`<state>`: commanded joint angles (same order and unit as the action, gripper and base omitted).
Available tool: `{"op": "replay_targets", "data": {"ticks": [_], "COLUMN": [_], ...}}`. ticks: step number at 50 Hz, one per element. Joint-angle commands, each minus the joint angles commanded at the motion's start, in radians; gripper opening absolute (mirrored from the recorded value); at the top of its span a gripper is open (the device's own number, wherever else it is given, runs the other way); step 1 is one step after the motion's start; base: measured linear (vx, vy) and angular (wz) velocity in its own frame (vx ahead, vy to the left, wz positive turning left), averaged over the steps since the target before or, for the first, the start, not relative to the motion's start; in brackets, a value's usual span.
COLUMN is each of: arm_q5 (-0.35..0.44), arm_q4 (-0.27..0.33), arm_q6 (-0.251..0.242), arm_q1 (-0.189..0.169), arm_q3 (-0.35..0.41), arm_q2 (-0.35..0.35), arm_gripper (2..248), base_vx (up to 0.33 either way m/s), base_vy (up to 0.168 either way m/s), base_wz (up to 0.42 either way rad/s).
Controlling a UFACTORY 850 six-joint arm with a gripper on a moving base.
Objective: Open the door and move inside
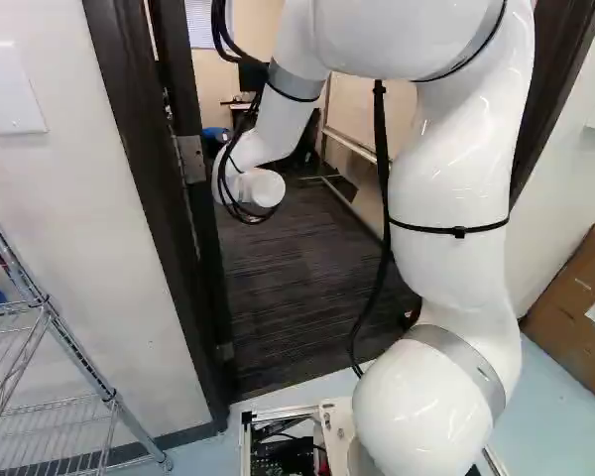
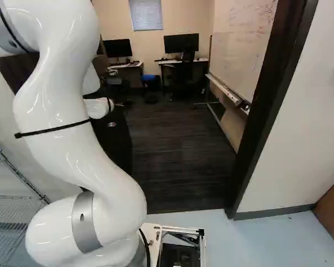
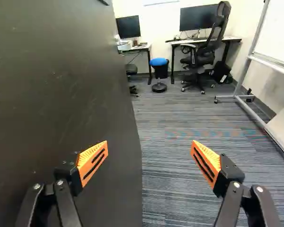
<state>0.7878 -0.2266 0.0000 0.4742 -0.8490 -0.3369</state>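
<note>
The dark door stands swung inward on its hinge, at the doorway's left side. In the right base view the door shows partly behind my arm. My arm reaches through the doorway, its white wrist beside the door; the gripper is mostly hidden there. In the wrist view the gripper has its fingers wide apart, holding nothing. One finger overlaps the broad door face, the other the carpet; whether the door is touched, I cannot tell. No handle can be made out.
The door frame's right post borders the carpeted room. Inside are a wheeled whiteboard, desks, monitors, an office chair and a blue stool. A wire rack stands left outside, a cardboard box right.
</note>
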Motion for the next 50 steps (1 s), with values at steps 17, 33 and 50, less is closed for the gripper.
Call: {"op": "replay_targets", "data": {"ticks": [17, 33, 50], "arm_q5": [0.0, 0.0, 0.0], "arm_q4": [0.0, 0.0, 0.0], "arm_q6": [0.0, 0.0, 0.0], "arm_q1": [-0.012, -0.046, -0.086], "arm_q3": [0.01, 0.038, 0.066], "arm_q2": [0.009, 0.032, 0.055], "arm_gripper": [247, 247, 247], "base_vx": [0.0, 0.0, 0.0], "base_vy": [0.0, 0.0, 0.0], "base_wz": [0.0, 0.0, 0.0]}}
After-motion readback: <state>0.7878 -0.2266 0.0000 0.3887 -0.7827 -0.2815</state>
